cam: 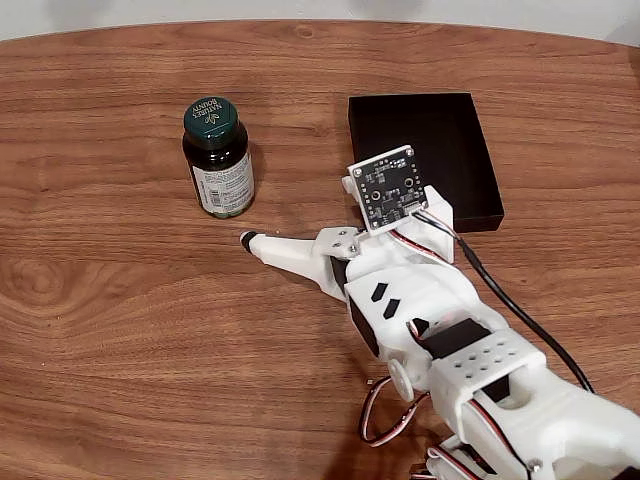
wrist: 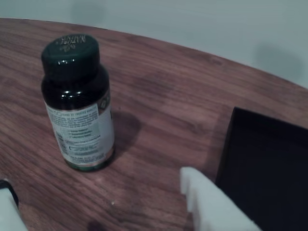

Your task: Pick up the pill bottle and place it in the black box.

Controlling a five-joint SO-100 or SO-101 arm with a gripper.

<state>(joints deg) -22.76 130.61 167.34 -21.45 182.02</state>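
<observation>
bottle (cam: 218, 158), one, black box (cam: 425, 160), one

We seem to be at a hobby or home desk setup. We see a wood-grain table (cam: 120, 300) with a curved far edge against a plain pale wall (wrist: 202, 24), and a white plastic robot arm (cam: 480, 360) with loose wires (cam: 380, 410) and a bare circuit board (cam: 388, 188).
</observation>
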